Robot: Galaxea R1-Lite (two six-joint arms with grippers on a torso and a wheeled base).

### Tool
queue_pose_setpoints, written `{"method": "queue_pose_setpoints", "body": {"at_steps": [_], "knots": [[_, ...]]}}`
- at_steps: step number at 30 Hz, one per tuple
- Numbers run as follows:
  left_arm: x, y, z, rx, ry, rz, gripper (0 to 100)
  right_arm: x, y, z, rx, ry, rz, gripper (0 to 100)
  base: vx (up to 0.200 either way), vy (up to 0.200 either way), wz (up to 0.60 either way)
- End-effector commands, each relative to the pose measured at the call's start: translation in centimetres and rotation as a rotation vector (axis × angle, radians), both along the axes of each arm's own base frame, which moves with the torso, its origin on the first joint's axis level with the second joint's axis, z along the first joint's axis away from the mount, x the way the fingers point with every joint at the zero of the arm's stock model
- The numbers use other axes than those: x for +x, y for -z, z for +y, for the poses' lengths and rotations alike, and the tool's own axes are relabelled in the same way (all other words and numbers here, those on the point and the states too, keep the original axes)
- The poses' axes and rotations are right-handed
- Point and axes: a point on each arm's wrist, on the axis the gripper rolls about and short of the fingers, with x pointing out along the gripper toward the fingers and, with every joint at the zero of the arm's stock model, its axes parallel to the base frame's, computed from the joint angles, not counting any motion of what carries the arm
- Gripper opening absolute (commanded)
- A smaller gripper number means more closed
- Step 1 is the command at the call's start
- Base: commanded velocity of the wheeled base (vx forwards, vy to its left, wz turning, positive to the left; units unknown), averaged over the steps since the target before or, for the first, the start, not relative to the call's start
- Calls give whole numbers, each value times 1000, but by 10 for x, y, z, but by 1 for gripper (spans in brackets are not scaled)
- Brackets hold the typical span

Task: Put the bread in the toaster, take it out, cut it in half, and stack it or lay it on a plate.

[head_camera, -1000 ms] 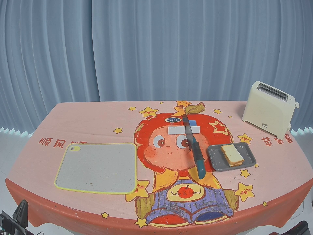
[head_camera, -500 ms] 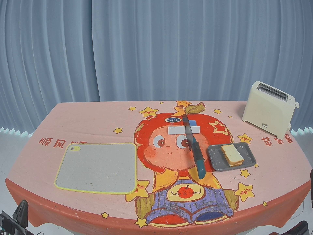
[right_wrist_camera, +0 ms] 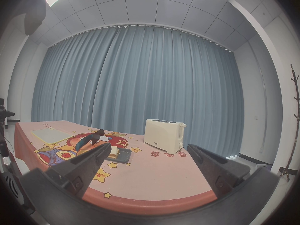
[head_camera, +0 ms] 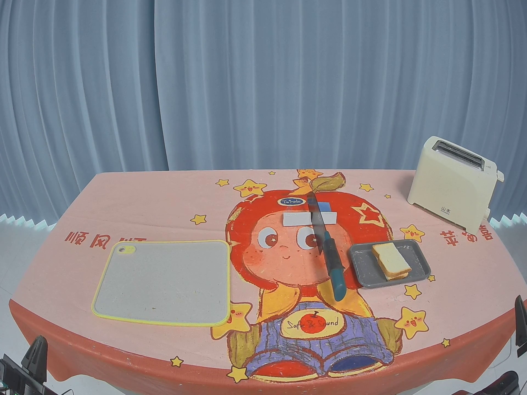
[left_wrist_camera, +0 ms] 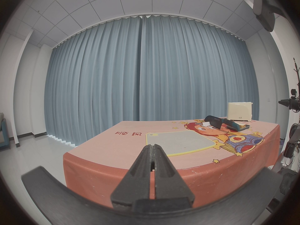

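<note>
A stack of bread slices (head_camera: 391, 260) lies on a grey tray (head_camera: 363, 269) right of the table's middle. The cream toaster (head_camera: 453, 183) stands at the far right, slots empty as far as I see. A teal-handled knife (head_camera: 331, 256) lies left of the tray, its blade propped on a white block (head_camera: 296, 219). The grey cutting board (head_camera: 162, 282) lies at the near left. My left gripper (left_wrist_camera: 152, 147) is shut and empty, low before the table's left front corner. My right gripper (right_wrist_camera: 148, 148) is open and empty, off the table's right front edge; its finger (head_camera: 520, 318) shows there.
The bread (right_wrist_camera: 114, 151) on its tray and the toaster (right_wrist_camera: 164, 138) lie ahead of the right gripper, across bare pink tablecloth. A blue curtain hangs behind the table. The table's front edge curves toward me.
The right gripper's finger has come down into the head view at the right edge. Nothing on the table has moved, and the left gripper has stayed put.
</note>
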Motion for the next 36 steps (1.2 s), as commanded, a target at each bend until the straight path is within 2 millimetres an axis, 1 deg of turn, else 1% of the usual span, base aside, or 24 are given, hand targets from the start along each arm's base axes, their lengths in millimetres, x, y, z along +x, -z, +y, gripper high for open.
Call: {"method": "queue_pose_setpoints", "body": {"at_steps": [1, 8, 16, 21, 23, 36], "knots": [[0, 5, 0, 0, 0, 1, 0, 1, 2, 0, 0, 0, 7, 100, 0, 0, 0], [0, 5, 0, 0, 0, 1, 0, 2, 14, 0, 0, -3, 35, 100, 0, 0, 0], [0, 5, 0, 0, 0, 1, 0, 2, 18, 1, -1, -26, 42, 100, 0, 0, 0], [0, 5, 0, 0, 0, 1, 0, 4, 38, 1, -31, -32, 96, 100, 0, 0, 0], [0, 5, 0, 0, 0, 1, 0, 2, 43, 1, -33, -36, 74, 100, 0, 0, 0], [0, 5, 0, 0, 0, 1, 0, 0, 44, 2, -33, -32, 90, 100, 0, 0, 0]]}}
